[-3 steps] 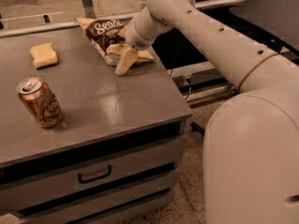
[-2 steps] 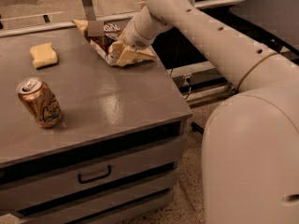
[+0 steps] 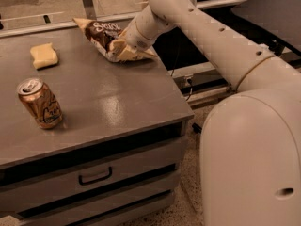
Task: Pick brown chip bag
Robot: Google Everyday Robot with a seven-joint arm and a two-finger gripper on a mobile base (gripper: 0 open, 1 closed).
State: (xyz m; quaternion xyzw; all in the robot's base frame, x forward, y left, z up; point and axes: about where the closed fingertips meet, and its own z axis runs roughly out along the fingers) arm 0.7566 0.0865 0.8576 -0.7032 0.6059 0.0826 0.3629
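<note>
A grey cabinet top (image 3: 113,98) with drawers beneath fills the left of my view. The brown chip bag (image 3: 101,32), dark with white script, lies at the far edge, right of the middle. My robot's white arm (image 3: 211,36) reaches in from the right. The gripper (image 3: 123,50) sits on the bag's near right end and, as far as I can see, is clamped on the crinkled film there. A copper drink can (image 3: 40,102) stands near left and a yellow sponge (image 3: 44,55) lies far left, both well apart from the bag.

I judge the bag light, soft, slick and puffed with air, with brittle contents. It may crumple or slide in a pinch. The flat sealed end looks the safest hold, not the middle.
</note>
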